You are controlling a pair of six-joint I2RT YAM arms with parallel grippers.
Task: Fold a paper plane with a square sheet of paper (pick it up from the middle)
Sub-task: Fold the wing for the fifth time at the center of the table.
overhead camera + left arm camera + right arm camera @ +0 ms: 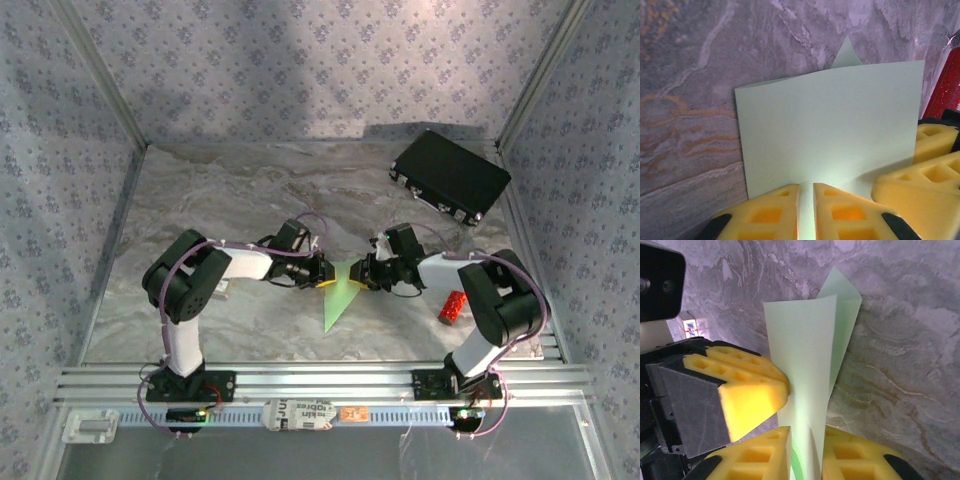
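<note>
Obs, top view: the square sheet of paper [338, 298] sits just below the centre of the frame. It is already creased into a pale green pointed shape, tip toward the bottom edge, wide end up between the 2 grippers. The left gripper [327, 274] comes in from the left and the right gripper [363, 272] from the right; they almost meet over the wide end. The black case [450, 174] is at upper right and the red cylinder [452, 307] at lower right of centre, both apart from the paper.

Left wrist view: the left gripper's pads [771, 212] stand at the bottom edge, part open with the paper showing beneath through the gap, so it is not clamped on the sheet.

Right wrist view: the paper runs down between the right gripper's 2 pads [860, 460] at bottom centre, with folded layers fanning above. Whether those pads press it, cannot tell.

Judgement: the step in hand looks like a lengthwise fold, with 1 gripper to anchor and the other to form. To do it well:
1. Clamp the left pads firmly so the crease line does not drift
2. Match the layers' edges before the right pads squeeze, and bite on the crease itself
3. The grippers are crowded, so move 1 at a time in small strokes, drawing away from the other's pads
4. The paper is thin; avoid twisting, which risks a tear or a skewed wing
</note>
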